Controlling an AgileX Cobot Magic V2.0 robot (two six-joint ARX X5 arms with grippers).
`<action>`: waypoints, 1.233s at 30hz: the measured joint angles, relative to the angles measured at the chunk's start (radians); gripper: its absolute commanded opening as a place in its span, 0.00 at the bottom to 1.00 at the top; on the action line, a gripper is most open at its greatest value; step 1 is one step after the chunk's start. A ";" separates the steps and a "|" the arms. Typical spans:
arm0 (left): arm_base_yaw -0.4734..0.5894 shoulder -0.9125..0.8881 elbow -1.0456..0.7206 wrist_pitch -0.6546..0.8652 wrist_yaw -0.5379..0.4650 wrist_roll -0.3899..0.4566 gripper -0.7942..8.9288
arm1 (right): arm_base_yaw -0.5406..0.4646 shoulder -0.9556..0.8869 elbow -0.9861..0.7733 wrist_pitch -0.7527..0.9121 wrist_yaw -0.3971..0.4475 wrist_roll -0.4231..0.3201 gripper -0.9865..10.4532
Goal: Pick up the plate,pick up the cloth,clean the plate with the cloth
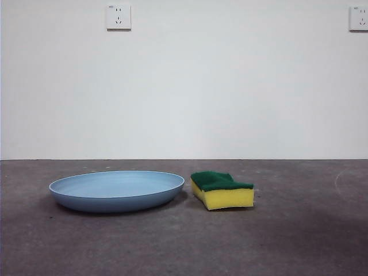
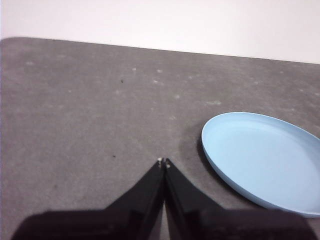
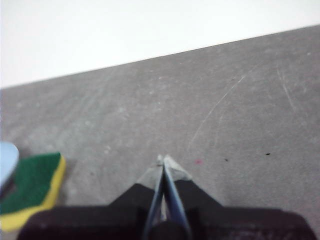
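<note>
Plate (image 1: 117, 190) sits lower left of centre on the surface (image 1: 299, 241), sponge-type cloth (image 1: 222, 190) just beside its right rim. Your left gripper (image 2: 163, 161) is nearer the plate; right gripper (image 3: 163, 159) nearer the cloth. Both jaws pressed together, nothing held.

plate (image 2: 260, 160) cropped at edge; sponge (image 3: 31, 187) blurred — partly cropped

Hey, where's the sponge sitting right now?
In the front view the sponge lies flat on the table, green side up, just right of the plate, with no gripper touching it.
</note>
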 measured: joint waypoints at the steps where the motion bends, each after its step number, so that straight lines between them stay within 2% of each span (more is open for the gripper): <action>1: 0.000 0.003 0.006 -0.006 0.000 -0.014 0.08 | 0.000 0.011 0.017 0.000 0.000 0.022 0.08; 5: 0.000 0.035 0.058 -0.022 0.000 -0.053 0.08 | 0.000 0.082 0.098 0.003 -0.001 0.072 0.08; 11: 0.000 0.156 0.174 -0.032 0.000 -0.068 0.08 | 0.000 0.256 0.245 0.000 -0.056 0.090 0.08; 16: 0.000 0.303 0.296 -0.046 0.001 -0.068 0.08 | 0.000 0.418 0.378 -0.021 -0.143 0.090 0.08; 20: 0.000 0.447 0.426 -0.122 0.023 -0.064 0.08 | 0.000 0.553 0.475 -0.051 -0.249 0.085 0.08; 28: 0.000 0.740 0.662 -0.333 0.187 -0.010 0.08 | 0.000 0.814 0.684 -0.280 -0.451 -0.023 0.09; 32: 0.000 0.827 0.699 -0.357 0.273 -0.004 0.09 | 0.000 0.909 0.757 -0.386 -0.491 -0.086 0.09; 33: 0.000 0.840 0.700 -0.357 0.294 -0.003 0.11 | 0.000 0.927 0.768 -0.403 -0.494 -0.097 0.12; 35: 0.000 0.861 0.700 -0.360 0.321 -0.003 0.25 | 0.000 0.949 0.779 -0.416 -0.495 -0.111 0.24; 36: 0.000 0.868 0.700 -0.361 0.331 -0.003 0.35 | 0.000 0.954 0.780 -0.416 -0.495 -0.114 0.31; 37: 0.000 0.879 0.700 -0.360 0.356 -0.002 0.52 | 0.000 0.955 0.780 -0.418 -0.494 -0.118 0.43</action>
